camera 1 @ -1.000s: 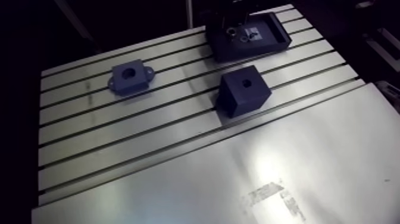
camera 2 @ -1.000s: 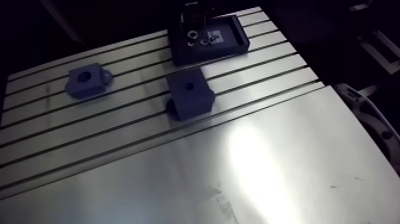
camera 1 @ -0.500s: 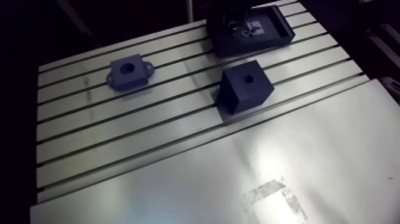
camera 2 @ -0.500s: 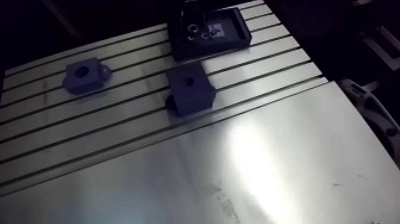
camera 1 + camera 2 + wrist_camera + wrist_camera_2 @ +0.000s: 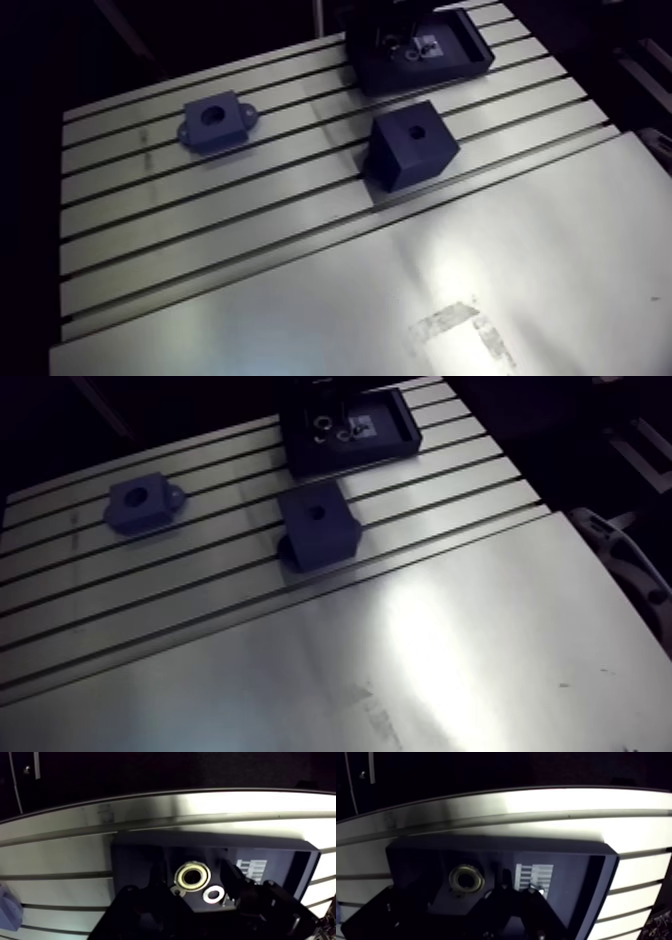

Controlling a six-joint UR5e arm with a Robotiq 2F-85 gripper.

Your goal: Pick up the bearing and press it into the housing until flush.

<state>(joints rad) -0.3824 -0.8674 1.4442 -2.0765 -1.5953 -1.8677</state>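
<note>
The robot arm's pincer [image 5: 195,878] hangs low over a dark tray [image 5: 210,843] at the far edge of the slotted aluminium worktop [image 5: 130,205]. In the wrist view its two fingers stand spread apart, holding nothing. The bearing [image 5: 192,876], a brass-toned ring with a dark bore, lies flat on the tray floor between them, with a gap showing on either side. A white ring [image 5: 214,894] rests just beside the bearing, close to one finger, and a white striped label [image 5: 251,869] sits on the tray floor beyond it. In the arm view the flanged housing [image 5: 218,122], its round bore facing up, sits well apart from the tray across several slots. A dark cube-shaped block [image 5: 412,140] with a hole in its top face stands between the tray and the worktop's smooth plate.
</note>
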